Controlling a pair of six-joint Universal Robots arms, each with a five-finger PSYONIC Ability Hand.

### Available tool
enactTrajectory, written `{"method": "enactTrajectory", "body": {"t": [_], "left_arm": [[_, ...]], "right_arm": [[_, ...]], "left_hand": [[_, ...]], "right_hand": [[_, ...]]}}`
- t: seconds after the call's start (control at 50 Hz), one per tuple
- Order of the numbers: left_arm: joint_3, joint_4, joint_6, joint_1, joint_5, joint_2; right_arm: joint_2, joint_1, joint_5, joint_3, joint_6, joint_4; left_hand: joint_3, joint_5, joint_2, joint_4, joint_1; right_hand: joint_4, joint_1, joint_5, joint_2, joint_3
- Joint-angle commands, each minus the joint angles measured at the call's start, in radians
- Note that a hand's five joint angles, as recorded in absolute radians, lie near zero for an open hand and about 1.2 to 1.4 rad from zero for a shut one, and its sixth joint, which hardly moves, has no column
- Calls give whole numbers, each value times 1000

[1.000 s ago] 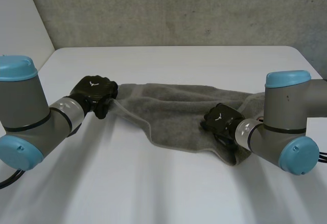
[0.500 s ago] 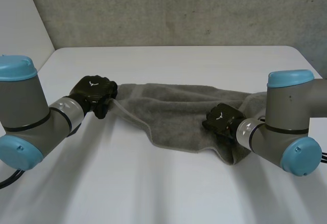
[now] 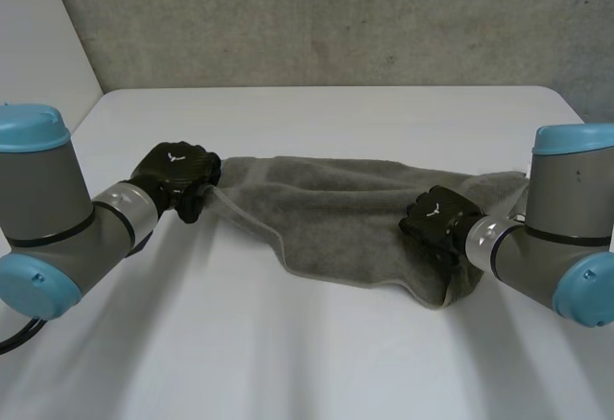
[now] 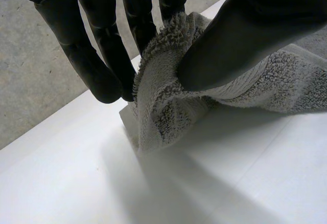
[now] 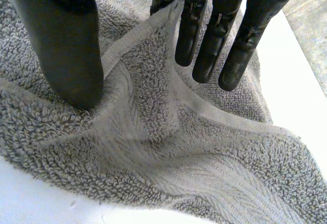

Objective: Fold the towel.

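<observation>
Now the left hand (image 3: pixel 177 176), at mid-left, pinches the towel's (image 3: pixel 326 214) corner; the right hand (image 3: pixel 436 221), at lower right, straddles a raised fold near its other end.

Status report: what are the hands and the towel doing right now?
Left hand pinching the towel at its left end. Right hand open around a raised ridge near its right end. Towel rumpled on the table, unfolded. Nothing in the way.
</observation>
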Motion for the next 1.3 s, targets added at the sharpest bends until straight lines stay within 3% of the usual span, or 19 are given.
{"method": "enactTrajectory", "body": {"t": [0.02,0.58,0.78,1.3], "left_arm": [[-2,0,0,0,0,0],[-2,0,0,-2,0,-2],[-2,0,0,-2,0,-3],[-2,0,0,-2,0,-11]], "right_arm": [[-9,-7,-2,9,-9,-1],[-46,-5,2,9,-182,7],[-49,-4,12,14,-318,8],[-66,-2,-8,68,-457,-4]], "left_hand": [[-146,-275,-72,-120,-37],[-146,-275,-72,-120,-37],[-146,-275,-72,-120,-37],[-146,-275,-72,-120,-37]], "right_hand": [[-18,-20,-3,-35,-19],[-36,-38,-20,-53,-37],[-197,-199,-182,-214,-198],[-95,-96,-79,-111,-96]]}}
